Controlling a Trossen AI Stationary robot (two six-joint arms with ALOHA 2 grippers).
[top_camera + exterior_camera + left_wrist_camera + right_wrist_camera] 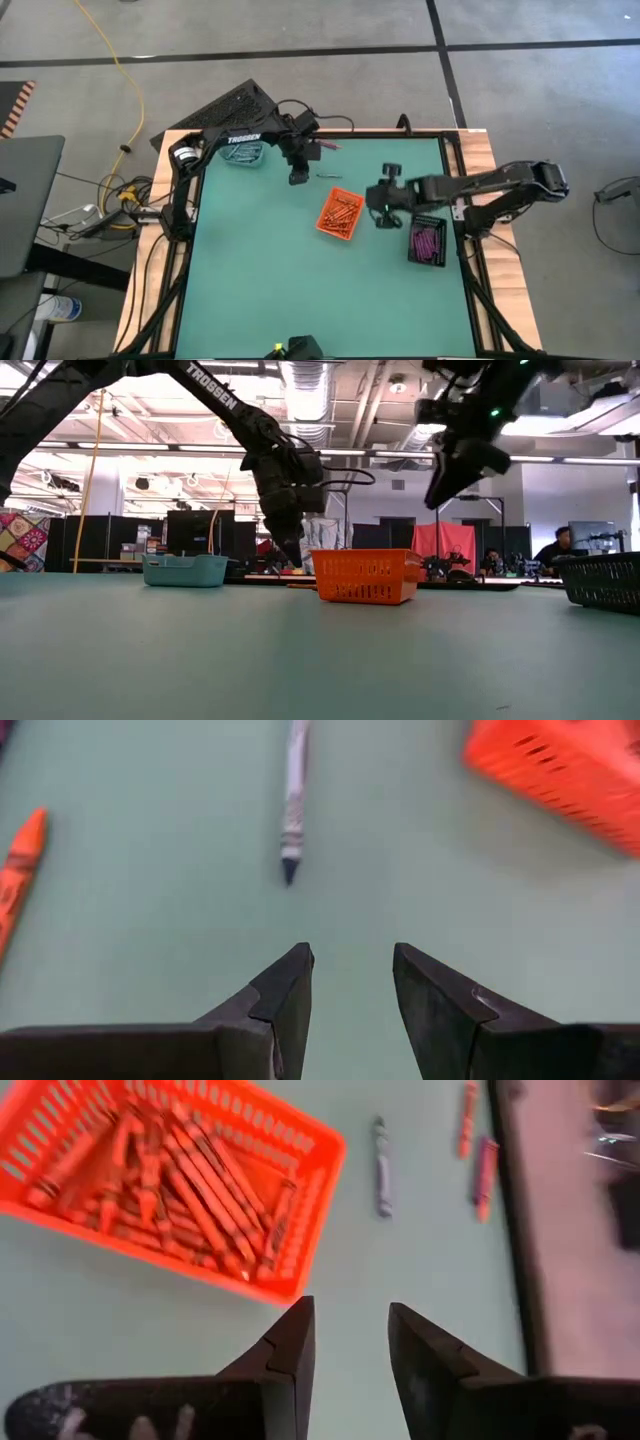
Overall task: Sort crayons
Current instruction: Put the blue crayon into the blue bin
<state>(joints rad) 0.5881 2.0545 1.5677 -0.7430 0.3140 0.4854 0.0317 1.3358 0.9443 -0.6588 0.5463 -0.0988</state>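
A blue-grey crayon [292,810] lies flat on the green table [260,280], just ahead of my left gripper [350,960]. That gripper is open, points down above the table, and has nothing between its fingers. An orange crayon [18,880] lies off to one side of it. The orange tray [340,212] holds many orange-red crayons [180,1175]. My right gripper [348,1312] hovers open and bare beside the tray's right side [384,212]. Beyond the tray lie the blue-grey crayon [381,1165], an orange crayon [467,1118] and a purple one [484,1175].
A teal tray [243,153] stands at the far left of the table, under the left arm. A dark tray [428,240] with purple crayons sits at the right edge. The near half of the table is bare green mat. People sit in the room beyond the table [560,550].
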